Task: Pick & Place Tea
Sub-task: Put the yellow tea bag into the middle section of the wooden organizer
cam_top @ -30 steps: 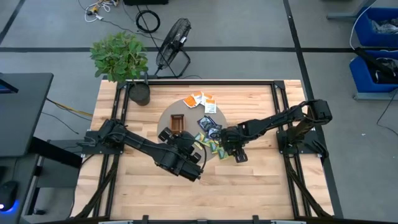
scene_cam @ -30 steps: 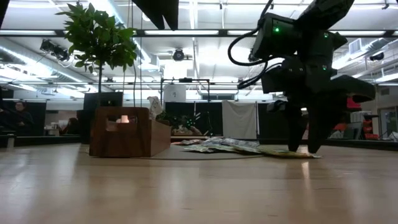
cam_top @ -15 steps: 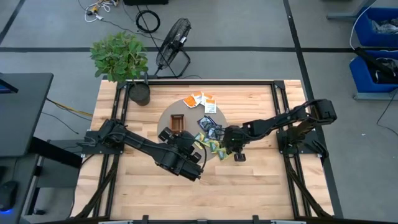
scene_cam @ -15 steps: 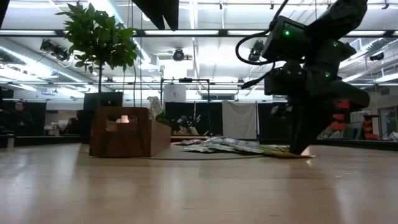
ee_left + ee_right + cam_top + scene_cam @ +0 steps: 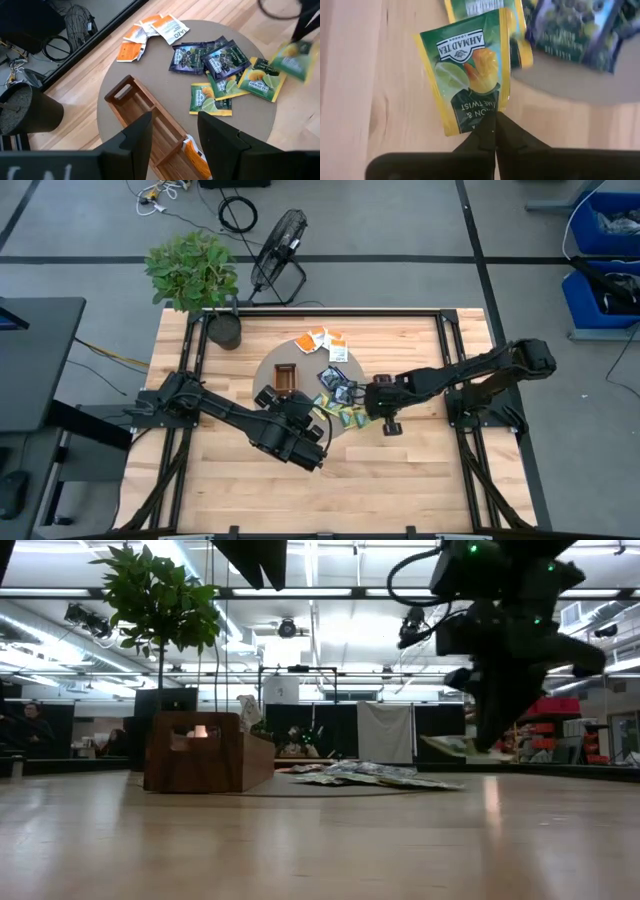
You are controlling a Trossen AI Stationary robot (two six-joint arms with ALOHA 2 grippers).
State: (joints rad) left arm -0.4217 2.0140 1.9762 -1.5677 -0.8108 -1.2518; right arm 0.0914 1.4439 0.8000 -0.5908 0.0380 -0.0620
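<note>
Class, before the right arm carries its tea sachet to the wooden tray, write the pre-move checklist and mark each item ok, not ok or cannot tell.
1. Right gripper jaws shut on the yellow-green sachet: ok, pinched at one edge.
2. Sachet lifted clear of the table: ok in the low view.
3. Only one sachet picked up: ok, the other sachets lie on the round mat.
4. Wooden tray has a free compartment: ok, empty sections show; one holds an orange sachet.
5. Left gripper out of the path: not ok, it hovers above the tray.
6. Grip firm enough for travel: cannot tell.
</note>
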